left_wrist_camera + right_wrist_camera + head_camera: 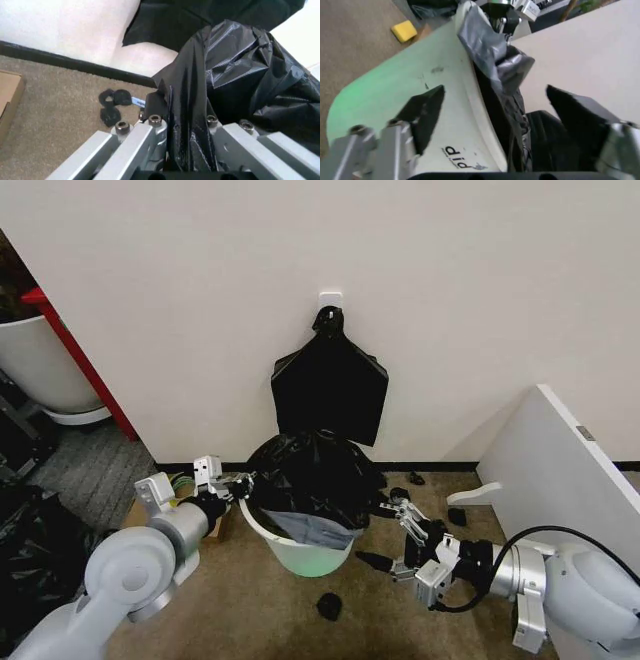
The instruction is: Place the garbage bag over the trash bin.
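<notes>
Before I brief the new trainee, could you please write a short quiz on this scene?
1. True or false: the left gripper is shut on the garbage bag.
2. What hangs on the wall above the trash bin? A) a bundle of black bags B) a broom C) a towel
3. Fill in: the ____ gripper's fingers stand open on either side of the bin's rim.
Key: 1 true, the bag is pinched between its fingers. 2 A. 3 right, meaning the right gripper.
</notes>
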`<state>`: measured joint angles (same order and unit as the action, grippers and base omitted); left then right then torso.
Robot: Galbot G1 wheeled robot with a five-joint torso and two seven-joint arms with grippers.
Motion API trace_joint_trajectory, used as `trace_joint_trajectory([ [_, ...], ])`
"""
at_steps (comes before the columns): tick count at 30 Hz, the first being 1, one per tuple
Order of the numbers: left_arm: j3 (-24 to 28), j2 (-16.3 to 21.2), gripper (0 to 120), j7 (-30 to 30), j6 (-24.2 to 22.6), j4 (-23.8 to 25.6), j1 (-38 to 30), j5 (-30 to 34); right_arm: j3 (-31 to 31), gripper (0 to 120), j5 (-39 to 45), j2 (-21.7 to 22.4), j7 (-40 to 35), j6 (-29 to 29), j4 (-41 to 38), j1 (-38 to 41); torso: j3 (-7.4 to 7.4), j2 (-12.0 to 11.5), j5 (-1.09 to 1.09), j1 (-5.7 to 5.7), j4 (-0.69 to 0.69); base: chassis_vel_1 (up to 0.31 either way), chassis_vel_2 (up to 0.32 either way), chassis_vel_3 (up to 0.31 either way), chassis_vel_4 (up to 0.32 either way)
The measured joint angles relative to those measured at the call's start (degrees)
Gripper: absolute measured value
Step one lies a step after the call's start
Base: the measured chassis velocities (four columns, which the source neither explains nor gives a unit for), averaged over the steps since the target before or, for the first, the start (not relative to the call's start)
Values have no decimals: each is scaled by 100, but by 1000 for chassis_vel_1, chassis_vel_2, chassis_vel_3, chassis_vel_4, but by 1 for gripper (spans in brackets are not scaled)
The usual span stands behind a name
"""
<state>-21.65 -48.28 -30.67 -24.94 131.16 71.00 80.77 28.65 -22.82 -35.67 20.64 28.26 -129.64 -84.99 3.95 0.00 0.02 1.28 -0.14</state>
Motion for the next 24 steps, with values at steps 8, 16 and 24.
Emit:
trace_joint_trajectory([
  [8, 8, -12, 5, 9, -12, 7, 11, 0, -15, 49, 15, 8, 27, 19, -46, -20, 0, 0, 0, 0, 0, 0, 0, 0, 0],
  [16, 22, -23, 5, 18, -31, 7, 23, -7, -30, 20, 82, 36, 112, 64, -140, -59, 0, 0, -1, 0, 0, 0, 0, 0, 0],
  [24, 31, -40, 5, 21, -44, 8, 24, -11, -54, 0, 184, 87, 188, 71, -210, -97, 0, 0, 0, 0, 0, 0, 0, 0, 0],
])
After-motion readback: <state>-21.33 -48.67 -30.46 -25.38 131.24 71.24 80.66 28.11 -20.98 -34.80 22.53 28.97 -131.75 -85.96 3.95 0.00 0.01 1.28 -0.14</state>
